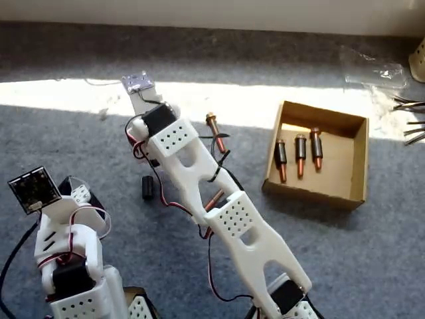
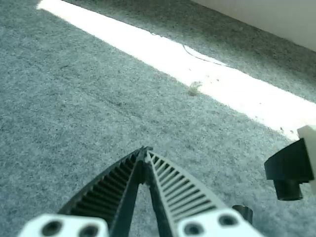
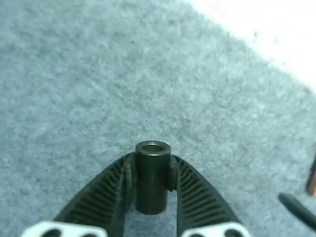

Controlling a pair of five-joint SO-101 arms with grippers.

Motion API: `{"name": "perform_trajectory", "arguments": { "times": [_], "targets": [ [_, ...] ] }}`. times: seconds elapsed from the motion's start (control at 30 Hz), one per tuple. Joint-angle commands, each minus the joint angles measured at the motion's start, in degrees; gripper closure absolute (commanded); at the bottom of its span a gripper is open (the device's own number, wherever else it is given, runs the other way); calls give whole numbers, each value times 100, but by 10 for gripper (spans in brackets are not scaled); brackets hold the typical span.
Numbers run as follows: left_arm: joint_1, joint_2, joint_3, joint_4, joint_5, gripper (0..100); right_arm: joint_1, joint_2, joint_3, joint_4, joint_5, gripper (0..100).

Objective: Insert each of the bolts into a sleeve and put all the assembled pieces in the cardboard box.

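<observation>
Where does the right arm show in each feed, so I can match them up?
High view: the right arm runs diagonally from the lower right toward the upper left, beside a loose bolt.
Left wrist view: a black-and-white part, apparently its wrist end, at the frame's edge beyond the left tool.
Right wrist view: the right tool in the foreground, shut on a black sleeve.
Shared landmark: the sunlit strip across the carpet.

The sleeve (image 3: 152,177) is smooth matt black, the bolts (image 1: 217,136) shiny coppery metal, the carpet (image 1: 345,252) rough
</observation>
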Motion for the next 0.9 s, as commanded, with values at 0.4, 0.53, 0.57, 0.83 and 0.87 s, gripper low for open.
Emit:
{"name": "perform_trajectory", "arguments": {
  "times": [0.4,0.53,0.57,0.83,0.87],
  "targets": [
    [840,-31,40,-273,-123,995,919,-1877,-1578,224,1169,995],
    [1138,-31,31,-220,-123,995,1112,-2440,-1587,224,1178,995],
    [1218,-31,-4,-105,-123,995,1174,-2589,-1587,224,1178,995],
    [1534,-31,-207,360,-123,995,1991,-3873,-1578,224,1213,995],
    [1525,-31,-207,360,-123,995,2097,-4031,-1578,224,1336,995]
  ]
}}
